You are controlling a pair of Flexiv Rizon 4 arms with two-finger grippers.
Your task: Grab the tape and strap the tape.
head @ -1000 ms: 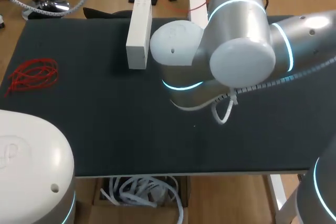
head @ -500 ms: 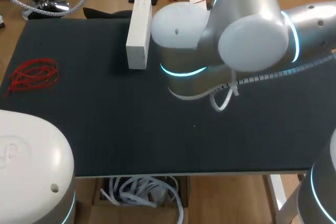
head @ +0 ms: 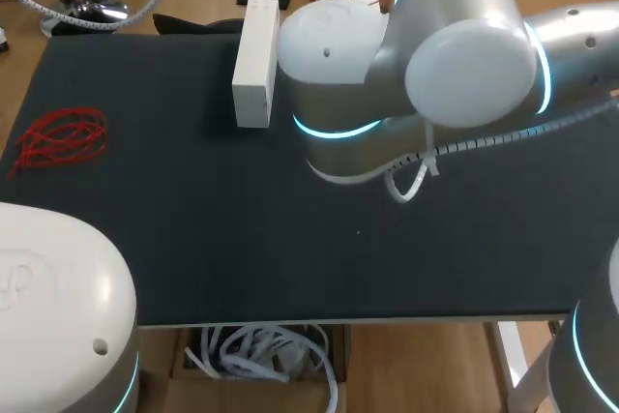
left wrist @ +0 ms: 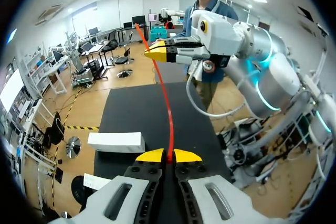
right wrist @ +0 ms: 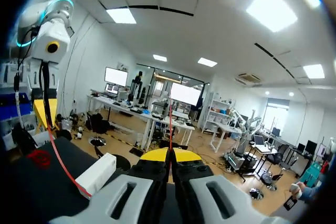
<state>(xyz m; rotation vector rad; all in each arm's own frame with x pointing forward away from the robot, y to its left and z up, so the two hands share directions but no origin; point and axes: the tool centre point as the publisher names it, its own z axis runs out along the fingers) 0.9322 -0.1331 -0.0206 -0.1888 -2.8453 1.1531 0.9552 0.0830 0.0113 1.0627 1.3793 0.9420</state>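
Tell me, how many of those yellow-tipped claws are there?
2. The left gripper is shut on one end of the red tape; the right gripper is shut on it farther along, raised above the table. Neither shows in the head view.

No legible text, label or number in any view. White box (head: 255,57), 11 o'clock in head view: plain faces. Left arm housing (head: 39,287), 8 o'clock: faint mark, unreadable.

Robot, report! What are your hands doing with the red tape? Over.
Left hand shut on red tape. Right hand shut on other end. Tape stretched between. White box apart.
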